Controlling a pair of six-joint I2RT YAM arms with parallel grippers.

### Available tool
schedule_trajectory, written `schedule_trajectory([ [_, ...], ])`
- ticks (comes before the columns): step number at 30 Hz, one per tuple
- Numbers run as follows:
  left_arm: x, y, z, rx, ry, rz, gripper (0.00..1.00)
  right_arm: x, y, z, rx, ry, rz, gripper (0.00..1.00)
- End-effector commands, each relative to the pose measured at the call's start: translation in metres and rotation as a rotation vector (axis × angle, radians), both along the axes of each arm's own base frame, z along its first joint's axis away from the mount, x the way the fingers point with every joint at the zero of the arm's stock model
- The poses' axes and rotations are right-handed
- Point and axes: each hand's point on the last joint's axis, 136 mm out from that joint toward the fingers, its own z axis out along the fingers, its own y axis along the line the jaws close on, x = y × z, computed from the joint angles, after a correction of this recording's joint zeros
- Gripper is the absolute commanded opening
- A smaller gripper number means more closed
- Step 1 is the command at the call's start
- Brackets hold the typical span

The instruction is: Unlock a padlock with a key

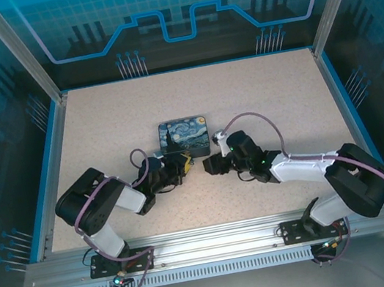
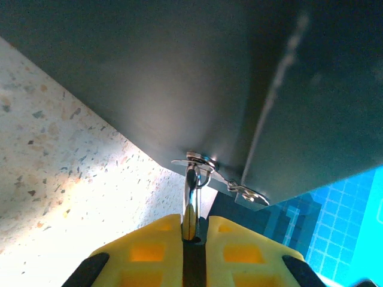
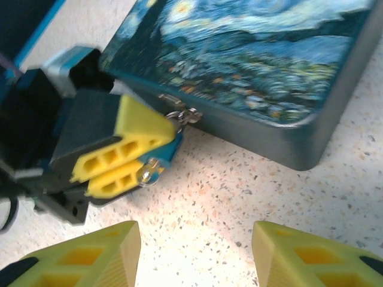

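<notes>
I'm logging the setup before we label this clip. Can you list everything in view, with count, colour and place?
box: one, dark blue with a swirling night-sky painting on the lid, middle of the table
latch: one, silvery, on the box's front wall
padlock: one, blue body with a thin silvery shackle, hanging from the latch
table: one, speckled beige, under everything
walls: blue, see-through, around the table
left gripper: one, yellow fingers, at the box's front, shut on the padlock
right gripper: one, yellow fingers, open and empty, low over the table, facing the padlock
</notes>
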Motion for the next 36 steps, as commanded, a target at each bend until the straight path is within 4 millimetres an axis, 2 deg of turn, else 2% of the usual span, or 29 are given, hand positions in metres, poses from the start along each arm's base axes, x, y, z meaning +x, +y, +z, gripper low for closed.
schedule_trajectory([
  [1,0.002,0.002,-0.001,0.007,0.019,0.010,0.00,0.005,-0.005,0.017,-0.232,-0.300,0.063,0.51],
  [4,-0.001,0.002,0.001,0.007,0.030,0.003,0.00,0.006,-0.001,0.022,-0.388,-0.473,0.123,0.49],
  [8,-0.002,-0.001,0.005,-0.011,0.037,-0.013,0.00,0.003,0.014,0.023,-0.566,-0.641,0.240,0.51],
  [14,-0.004,-0.003,0.005,-0.026,0.050,-0.027,0.00,0.002,0.033,0.018,-0.731,-0.786,0.359,0.54],
  [24,-0.006,-0.003,0.005,-0.024,0.057,-0.030,0.00,0.008,0.053,0.007,-0.806,-0.846,0.427,0.51],
  [36,-0.007,-0.002,0.008,-0.018,0.051,-0.030,0.00,0.005,0.059,0.000,-0.818,-0.839,0.451,0.35],
])
